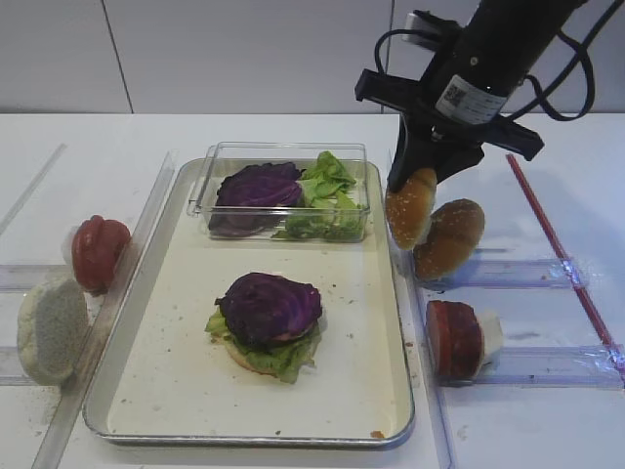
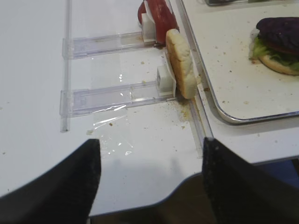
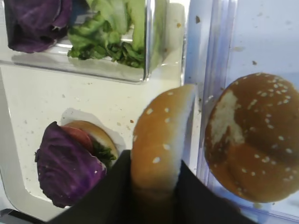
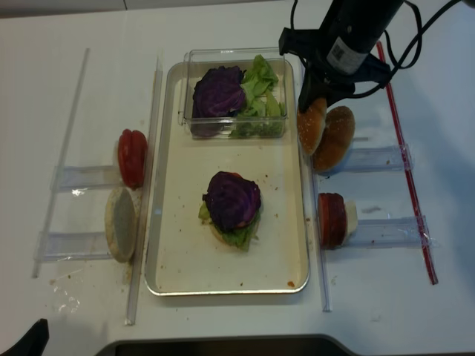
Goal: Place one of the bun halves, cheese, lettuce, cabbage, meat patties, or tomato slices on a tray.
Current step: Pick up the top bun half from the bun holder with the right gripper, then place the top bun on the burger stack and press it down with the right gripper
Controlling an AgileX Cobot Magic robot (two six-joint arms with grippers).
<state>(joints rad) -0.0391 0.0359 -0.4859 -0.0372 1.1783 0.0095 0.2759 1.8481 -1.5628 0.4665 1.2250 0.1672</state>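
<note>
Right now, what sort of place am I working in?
Probably a tabletop burger-assembly station, likely a test bench, not a real kitchen: a metal tray holds a half-built burger, clear racks line up ingredients, and the right gripper holds a bun half.

Pretty much nothing readable to be found here. The only marking spotted is a small white sticker on the black wrist of the right arm, upper right of the main overhead view, and a square QR-style code is printed on it. The code pattern can be made out, but any letters or digits beside it are too small and blurred to be read. The same sticker is seen in the second overhead view, upper right again, equally unreadable. No brands, numbers or signs can be read anywhere else.
</note>
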